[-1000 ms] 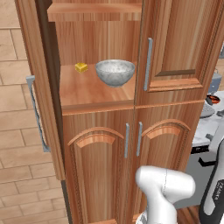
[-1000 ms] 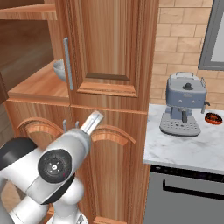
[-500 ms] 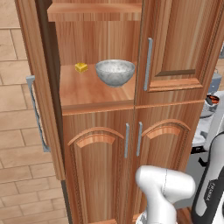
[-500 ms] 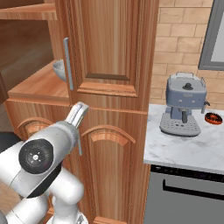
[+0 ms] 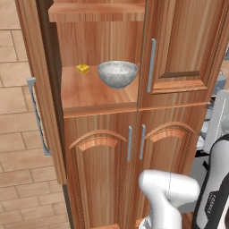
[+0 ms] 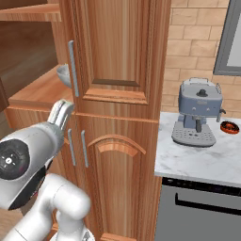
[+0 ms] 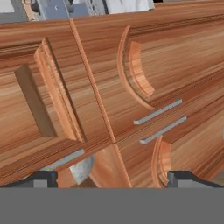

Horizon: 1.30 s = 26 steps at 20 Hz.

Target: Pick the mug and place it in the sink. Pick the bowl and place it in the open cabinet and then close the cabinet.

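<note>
A: Step in hand?

B: Closing stage, by judgement. Large round speckled grey-white stone-look bowl already resting on the inner shelf of the tall reddish-brown wooden cabinet, beside a small yellow block. Left flat-panel door swung open, edge-on; right door shut.

A: Gripper?

B: Two-finger gripper empty, jaws spread wide, nothing between the dark fingertips. Facing the cabinet front near the low arched-panel doors.

A: Next move?

B: Likely: reach left of the bowl shelf, get behind the open door near its long silver bar handle, push toward the cabinet front until flush. Keep clear of the bowl.
</note>
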Tool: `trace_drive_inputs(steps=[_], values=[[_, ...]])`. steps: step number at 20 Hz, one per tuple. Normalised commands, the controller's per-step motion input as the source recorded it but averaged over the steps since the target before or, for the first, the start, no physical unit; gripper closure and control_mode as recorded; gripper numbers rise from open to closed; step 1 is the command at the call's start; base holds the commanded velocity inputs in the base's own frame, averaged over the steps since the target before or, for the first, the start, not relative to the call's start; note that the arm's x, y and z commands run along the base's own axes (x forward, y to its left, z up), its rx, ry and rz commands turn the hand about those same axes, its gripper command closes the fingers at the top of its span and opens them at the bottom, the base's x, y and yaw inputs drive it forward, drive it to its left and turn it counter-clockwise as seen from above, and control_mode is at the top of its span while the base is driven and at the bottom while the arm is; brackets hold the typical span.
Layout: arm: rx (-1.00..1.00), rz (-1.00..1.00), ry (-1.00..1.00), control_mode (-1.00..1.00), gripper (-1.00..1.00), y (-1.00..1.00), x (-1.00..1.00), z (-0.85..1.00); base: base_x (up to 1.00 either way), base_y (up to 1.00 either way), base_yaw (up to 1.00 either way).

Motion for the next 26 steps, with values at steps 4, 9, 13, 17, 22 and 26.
trace_drive_inputs(steps=[4, 9, 13, 17, 22, 26], values=[[-0.05, 0.00, -0.10, -1.00, -1.00, 0.89, -0.24, -0.15, 0.00, 0.00, 0.00], [-0.05, 0.00, -0.09, -1.00, -1.00, 0.98, 0.02, -0.50, 0.00, 0.00, 0.00], [-0.02, 0.00, -0.21, -1.00, -1.00, 0.57, 0.01, -0.68, 0.00, 0.00, 0.00], [-0.02, 0.00, -0.24, -1.00, -1.00, 0.52, -0.03, -0.65, 0.00, 0.00, 0.00], [-0.01, 0.00, -0.25, -1.00, -1.00, 0.36, -0.16, -0.89, 0.00, 0.00, 0.00], [0.00, 0.00, -0.18, -1.00, -1.00, 0.62, -0.01, -0.99, 0.00, 0.00, 0.00]])
